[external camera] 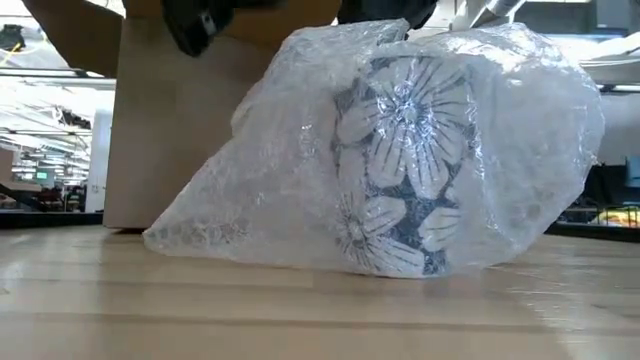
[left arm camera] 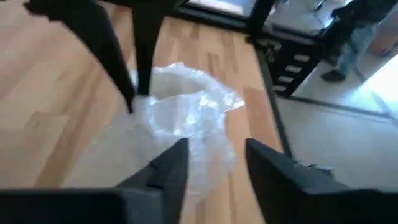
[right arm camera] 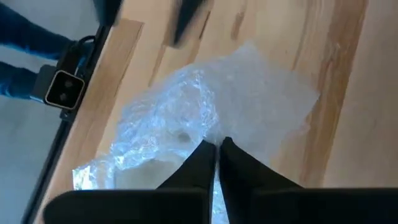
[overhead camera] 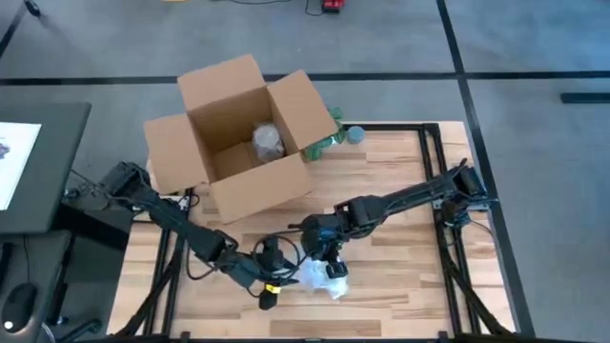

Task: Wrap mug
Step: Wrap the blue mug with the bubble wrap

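While the blue mug with white flowers [external camera: 405, 165] stands in clear bubble wrap [external camera: 300, 190] near the wooden counter's [overhead camera: 400, 219] front edge, we see the right claw [right arm camera: 216, 149] pinching the wrap and the left claw [left arm camera: 214, 162] spread beside it.

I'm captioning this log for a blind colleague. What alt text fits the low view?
A floral mug stands upright on a wooden table, loosely covered in bubble wrap. A cardboard box stands behind it, with a blurred workshop beyond.
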### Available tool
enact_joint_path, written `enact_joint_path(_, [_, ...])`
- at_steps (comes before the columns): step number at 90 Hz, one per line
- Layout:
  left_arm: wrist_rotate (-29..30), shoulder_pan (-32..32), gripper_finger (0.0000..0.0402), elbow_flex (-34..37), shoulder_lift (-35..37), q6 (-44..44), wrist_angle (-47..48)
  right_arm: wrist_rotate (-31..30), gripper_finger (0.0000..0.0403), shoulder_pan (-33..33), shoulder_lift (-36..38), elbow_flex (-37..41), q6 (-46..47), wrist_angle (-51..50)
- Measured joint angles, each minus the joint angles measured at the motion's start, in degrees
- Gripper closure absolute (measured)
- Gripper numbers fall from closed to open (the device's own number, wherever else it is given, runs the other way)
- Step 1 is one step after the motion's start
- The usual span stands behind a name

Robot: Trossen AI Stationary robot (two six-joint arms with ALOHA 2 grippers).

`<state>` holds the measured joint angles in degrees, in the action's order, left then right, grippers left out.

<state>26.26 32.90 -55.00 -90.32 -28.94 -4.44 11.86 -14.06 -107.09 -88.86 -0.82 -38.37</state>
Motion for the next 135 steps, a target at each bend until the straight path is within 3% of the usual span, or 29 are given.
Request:
enact_joint_path(15, [3.0,-1.1,0.017,0.0,-1.2,-3.3,1.0,0.0,0.0348,0.0,0.0,0.0,-2.7,0.0])
enact_joint_path(40, [1.9,-1.7,0.0178,0.0,-4.8,-8.1,0.1,-0.3,0.0331,0.2,0.0,0.0,-2.7,0.8])
enact_joint_path(53, [0.3,-1.5,0.0219,0.0,-5.5,-10.6,-1.1,-1.2,0.0331,0.3,0.0,0.0,-1.6,0.7])
enact_joint_path(80, [-2.3,-1.2,0.0385,-0.6,-5.3,-11.2,-0.7,-1.7,0.0331,0.7,0.0,-7.3,9.5,-11.6])
enact_joint_path(96, [-2.4,-1.2,0.0394,-0.6,-5.3,-11.9,-0.6,-1.1,0.0331,0.1,0.1,-11.1,32.7,-26.8])
enact_joint_path(105, [-2.5,-1.2,0.04,-0.6,-5.3,-12.5,-0.7,-5.7,0.0331,-2.3,0.0,-9.1,38.6,-34.3])
enact_joint_path(124, [-2.7,-1.2,0.0399,-0.6,-5.3,-13.2,-2.3,-5.9,0.0331,-7.2,-0.1,3.6,46.6,-16.9])
enact_joint_path(135, [-3.0,-1.2,0.0401,-0.6,-5.3,-18.0,-4.5,-5.7,0.0336,-8.5,0.0,7.7,53.9,-5.2])
